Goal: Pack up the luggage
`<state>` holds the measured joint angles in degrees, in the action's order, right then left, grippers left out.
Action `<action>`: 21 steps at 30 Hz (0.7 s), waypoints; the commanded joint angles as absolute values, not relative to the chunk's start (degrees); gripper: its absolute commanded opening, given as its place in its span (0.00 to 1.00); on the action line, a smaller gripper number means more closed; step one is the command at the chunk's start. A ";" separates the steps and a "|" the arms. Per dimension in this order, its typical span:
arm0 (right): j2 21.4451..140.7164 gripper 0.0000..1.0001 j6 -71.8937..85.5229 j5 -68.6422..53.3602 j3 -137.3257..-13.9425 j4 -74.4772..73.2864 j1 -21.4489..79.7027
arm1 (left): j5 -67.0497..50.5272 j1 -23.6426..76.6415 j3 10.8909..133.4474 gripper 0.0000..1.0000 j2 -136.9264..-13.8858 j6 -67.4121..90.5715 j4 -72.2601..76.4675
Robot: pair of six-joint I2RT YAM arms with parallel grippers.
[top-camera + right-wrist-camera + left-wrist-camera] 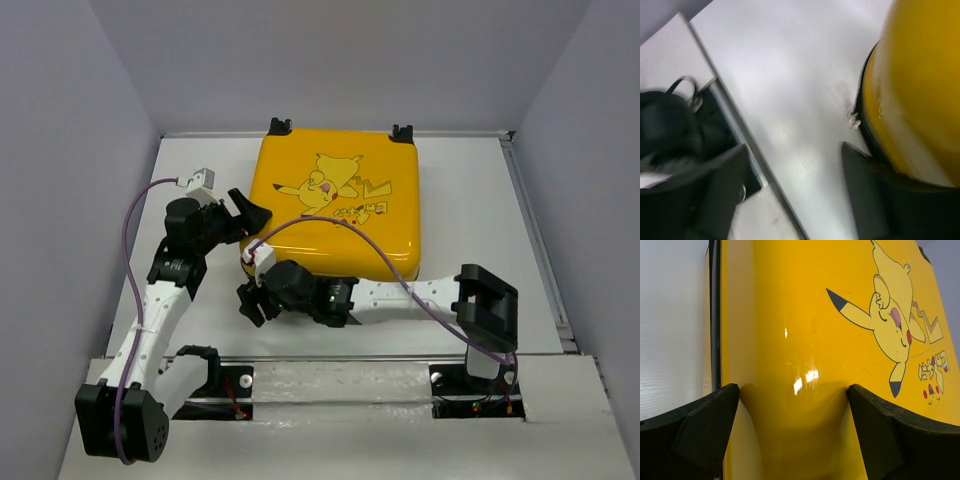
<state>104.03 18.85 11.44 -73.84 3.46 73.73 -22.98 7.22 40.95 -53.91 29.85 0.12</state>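
The closed yellow Pikachu luggage (340, 205) lies flat on the white table (470, 230) — its lid carries the cartoon and Japanese characters too small to read. The left gripper (250, 213) gapes wide at its left edge, empty; the right gripper (252, 303), partly open, holds nothing by the near-left corner.

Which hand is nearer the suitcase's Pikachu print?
Left. The left hand sits at the left edge of the suitcase, facing the Pikachu print; the right hand is off its near-left corner.

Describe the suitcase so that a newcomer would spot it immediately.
On the white table, look to the middle of the far side. The suitcase lies flat and closed there; it alone is bright yellow, with a cartoon Pikachu on its lid.
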 commanded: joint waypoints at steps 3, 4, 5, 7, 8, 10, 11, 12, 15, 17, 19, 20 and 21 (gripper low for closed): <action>83.09 1.00 21.27 13.17 -69.45 -6.13 74.37 | -24.18 8.17 40.60 0.99 -52.47 28.83 -2.55; 80.19 1.00 21.27 13.62 -68.39 -7.37 72.79 | -23.04 8.17 40.95 0.99 -52.56 28.83 -2.81; 74.85 1.00 22.40 13.80 -66.38 -8.60 70.69 | -21.20 8.17 41.31 0.99 -52.12 28.74 -2.90; 70.25 1.00 23.55 14.59 -64.52 -12.03 62.20 | -19.69 8.26 41.40 0.99 -51.59 28.65 -3.16; 68.31 1.00 24.16 15.02 -63.73 -13.35 58.66 | -18.73 8.26 41.48 0.99 -51.42 28.39 -3.34; 63.47 1.00 24.96 18.09 -62.14 -16.43 48.06 | -18.46 8.44 41.48 0.99 -51.15 28.13 -3.52; 62.41 1.00 25.31 18.89 -62.14 -17.57 43.99 | -18.63 8.70 41.31 0.99 -51.67 28.04 -3.69; 61.27 1.00 25.40 18.46 -62.14 -18.36 40.12 | -18.72 8.88 41.22 0.99 -51.85 28.04 -3.60; 62.57 1.00 24.96 10.75 -63.19 -19.60 25.34 | -18.46 10.72 40.69 0.99 -52.38 28.39 -3.34; 66.78 1.00 24.87 4.87 -64.15 -19.60 19.72 | -17.49 11.95 40.17 0.99 -52.03 28.82 -3.08; 70.56 1.00 24.09 2.48 -65.56 -19.60 18.99 | -17.23 13.18 39.64 0.99 -51.77 29.18 -2.82; 74.32 1.00 24.00 1.07 -67.05 -19.51 18.46 | -16.88 14.66 39.03 0.99 -51.68 29.79 -2.38; 76.18 1.00 23.82 -2.95 -68.71 -19.16 18.46 | -16.70 16.77 38.76 0.99 -51.59 30.58 -1.76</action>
<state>68.86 24.64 9.61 -64.62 -16.58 19.14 -15.22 11.60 40.82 -52.03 29.82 -1.08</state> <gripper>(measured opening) 0.995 0.996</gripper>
